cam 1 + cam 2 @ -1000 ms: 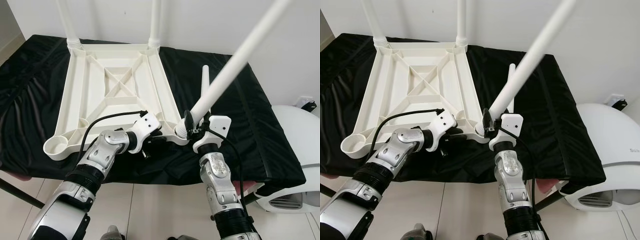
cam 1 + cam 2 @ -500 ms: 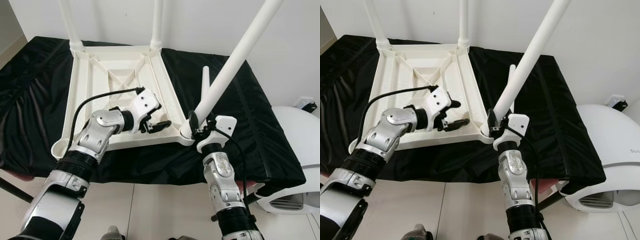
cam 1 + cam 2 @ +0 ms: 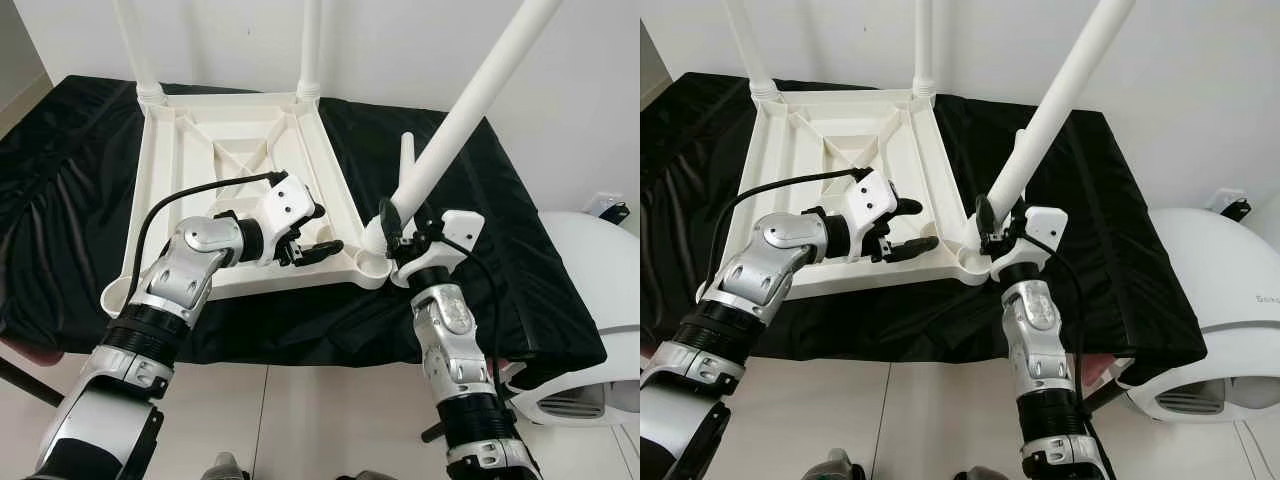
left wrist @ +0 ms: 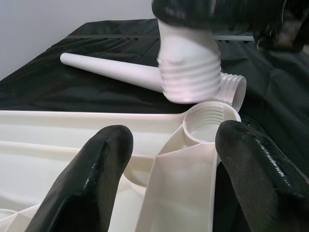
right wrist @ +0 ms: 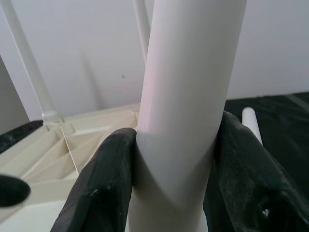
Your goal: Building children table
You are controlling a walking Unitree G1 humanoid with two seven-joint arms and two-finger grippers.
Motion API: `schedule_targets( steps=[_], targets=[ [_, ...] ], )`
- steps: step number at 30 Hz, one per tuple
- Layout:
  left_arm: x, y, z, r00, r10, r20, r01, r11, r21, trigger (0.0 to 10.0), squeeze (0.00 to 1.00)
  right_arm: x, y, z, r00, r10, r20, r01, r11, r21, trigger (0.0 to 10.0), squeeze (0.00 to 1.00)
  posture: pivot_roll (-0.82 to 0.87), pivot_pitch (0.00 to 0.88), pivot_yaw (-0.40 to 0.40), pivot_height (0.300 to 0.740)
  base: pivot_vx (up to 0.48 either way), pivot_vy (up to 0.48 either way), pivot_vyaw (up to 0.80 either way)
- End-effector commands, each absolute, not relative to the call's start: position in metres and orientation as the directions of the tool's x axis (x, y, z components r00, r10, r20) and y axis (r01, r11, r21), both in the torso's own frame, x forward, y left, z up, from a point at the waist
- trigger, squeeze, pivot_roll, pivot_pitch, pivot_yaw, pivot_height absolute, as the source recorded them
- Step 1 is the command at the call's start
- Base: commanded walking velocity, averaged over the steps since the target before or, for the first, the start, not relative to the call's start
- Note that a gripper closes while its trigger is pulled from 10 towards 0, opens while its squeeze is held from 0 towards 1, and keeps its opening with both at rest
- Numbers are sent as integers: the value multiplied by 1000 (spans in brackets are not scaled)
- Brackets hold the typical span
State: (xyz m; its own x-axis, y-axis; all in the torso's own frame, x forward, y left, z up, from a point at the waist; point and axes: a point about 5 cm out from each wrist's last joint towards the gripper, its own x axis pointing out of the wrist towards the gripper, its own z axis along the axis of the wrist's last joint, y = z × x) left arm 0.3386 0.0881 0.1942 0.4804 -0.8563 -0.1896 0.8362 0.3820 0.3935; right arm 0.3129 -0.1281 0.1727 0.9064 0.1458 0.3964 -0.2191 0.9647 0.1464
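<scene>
Two fingers of right hand (image 3: 400,222) clamp white leg (image 3: 455,125).

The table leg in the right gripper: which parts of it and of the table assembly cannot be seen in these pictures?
- Held table leg: its top is cut off by the upper edge of both eye views.
- Its threaded end: the right gripper partly hides it in the eye views; in the left wrist view it sits tilted above the corner socket.
- Two fitted legs: their tops are cut off.
- Table top: the left gripper covers part of its near rail.
</scene>
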Motion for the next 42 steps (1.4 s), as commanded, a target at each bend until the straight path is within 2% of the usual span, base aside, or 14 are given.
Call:
schedule_targets(
  steps=[1, 6, 7, 11, 14, 15, 16, 20, 22, 25, 27, 32, 37, 42],
  targets=[
    [342, 93, 191, 555, -815, -169, 799, 465, 383, 10000, 0, 313, -128, 183, 884, 151, 442, -234, 962, 139, 10000, 0, 27, 19, -41, 740, 0, 0, 0],
    [343, 101, 186, 642, -757, -120, 745, 578, 334, 10000, 0, 319, -137, 179, 895, 142, 422, -214, 968, 129, 10000, 0, 32, 23, -42, 740, 0, 0, 0],
    [343, 101, 186, 642, -757, -120, 745, 578, 334, 10000, 0, 319, -137, 179, 895, 142, 422, -214, 968, 129, 10000, 0, 32, 23, -42, 740, 0, 0, 0],
    [346, 112, 190, 738, -672, -50, 658, 702, 274, 10000, 0, 322, -142, 178, 896, 154, 416, -213, 972, 100, 10000, 0, 38, 22, -42, 740, 0, 0, 0],
    [347, 116, 192, 766, -641, -32, 627, 737, 253, 10000, 0, 323, -143, 178, 895, 162, 414, -221, 970, 98, 10000, 0, 38, 22, -42, 740, 0, 0, 0],
    [349, 131, 200, 837, -546, 37, 527, 823, 210, 10000, 0, 324, -142, 180, 891, 179, 418, -238, 967, 93, 10000, 0, 42, 20, -42, 740, 0, 0, 0],
    [349, 138, 202, 859, -507, 63, 489, 852, 189, 10000, 0, 324, -141, 180, 888, 185, 420, -243, 966, 89, 10000, 0, 42, 20, -42, 740, 0, 0, 0],
    [349, 146, 206, 883, -459, 97, 441, 882, 166, 10000, 0, 324, -140, 181, 886, 193, 422, -251, 964, 85, 10000, 0, 47, 17, -44, 740, 0, 0, 0],
    [342, 159, 212, 919, -360, 159, 343, 931, 124, 10000, 0, 322, -136, 182, 879, 219, 424, -277, 958, 80, 10000, 0, 57, 7, -50, 740, 0, 0, 0],
    [337, 164, 210, 936, -308, 171, 294, 951, 99, 10000, 0, 320, -133, 181, 875, 236, 422, -292, 954, 71, 10000, 0, 59, 7, -52, 740, 0, 0, 0],
    [330, 169, 207, 955, -221, 200, 213, 975, 59, 10000, 0, 317, -129, 179, 871, 260, 416, -316, 946, 70, 10000, 0, 57, 5, -52, 740, 0, 0, 0],
    [315, 167, 198, 957, -135, 258, 132, 991, 29, 10000, 0, 312, -124, 175, 867, 284, 409, -329, 943, 42, 10000, 0, 50, 0, -58, 740, 0, 0, 0],
    [306, 164, 191, 956, -97, 276, 110, 993, -32, 10000, 0, 309, -122, 174, 866, 282, 413, -325, 945, 38, 10000, 0, 48, 0, -57, 740, 0, 0, 0],
    [302, 165, 188, 956, -96, 276, 98, 995, 6, 10000, 0, 308, -121, 172, 869, 279, 408, -323, 945, 42, 10000, 0, 45, 0, -55, 740, 0, 0, 0]
  ],
)
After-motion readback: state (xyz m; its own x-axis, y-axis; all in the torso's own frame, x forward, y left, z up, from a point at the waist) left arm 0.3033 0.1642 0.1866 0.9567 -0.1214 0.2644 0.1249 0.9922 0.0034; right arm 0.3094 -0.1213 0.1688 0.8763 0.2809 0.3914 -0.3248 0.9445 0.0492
